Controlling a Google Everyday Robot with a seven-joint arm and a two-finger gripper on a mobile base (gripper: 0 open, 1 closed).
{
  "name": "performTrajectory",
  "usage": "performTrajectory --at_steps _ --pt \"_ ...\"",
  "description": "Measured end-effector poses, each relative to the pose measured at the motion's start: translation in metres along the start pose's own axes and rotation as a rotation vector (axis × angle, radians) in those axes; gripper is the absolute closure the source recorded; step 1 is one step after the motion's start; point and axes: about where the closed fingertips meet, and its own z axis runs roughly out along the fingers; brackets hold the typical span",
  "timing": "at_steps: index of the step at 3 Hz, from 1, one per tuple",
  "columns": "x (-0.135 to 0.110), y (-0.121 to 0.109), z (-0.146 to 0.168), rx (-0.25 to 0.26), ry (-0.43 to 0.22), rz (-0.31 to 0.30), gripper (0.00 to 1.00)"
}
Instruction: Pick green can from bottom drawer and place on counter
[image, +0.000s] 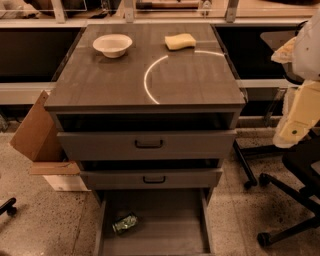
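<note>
While the green can (125, 223) lies on its side near the left wall of the pulled-out bottom drawer (167, 239), the robot's gripper (296, 120) hangs at the right edge of the camera view, beside the cabinet and well apart from the can. Whether it is released or clenched cannot be told.

The can is a small, shiny cylinder with a mottled green and silver skin. It is probably light, with a thin, stiff wall that would dent under a hard squeeze. Its smooth, curved side looks slippery, and on the flat grey drawer floor it could roll at a nudge. The surest hold would be from above, across the middle of its body, with the jaws square to its long axis.

Above it, two shallower grey drawers with black handles (148, 144) stand slightly open. The counter (100, 85) is a dark grey wood-grain top, roughly square, crossed by a thin white arc (150, 75). A round white bowl (112, 45) and a soft-looking yellow sponge (180, 41) with a wavy edge sit towards the back. A brown cardboard flap (32, 131) leans at the cabinet's left on speckled flooring, and a black office chair base (287, 202) stands at the right.
</note>
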Motion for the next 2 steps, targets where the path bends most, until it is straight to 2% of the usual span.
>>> performTrajectory --at_steps 1,2 --pt "0.000 0.000 0.000 0.000 0.000 0.000 0.00" --pt "0.000 0.013 0.024 -0.045 -0.035 -0.027 0.00"
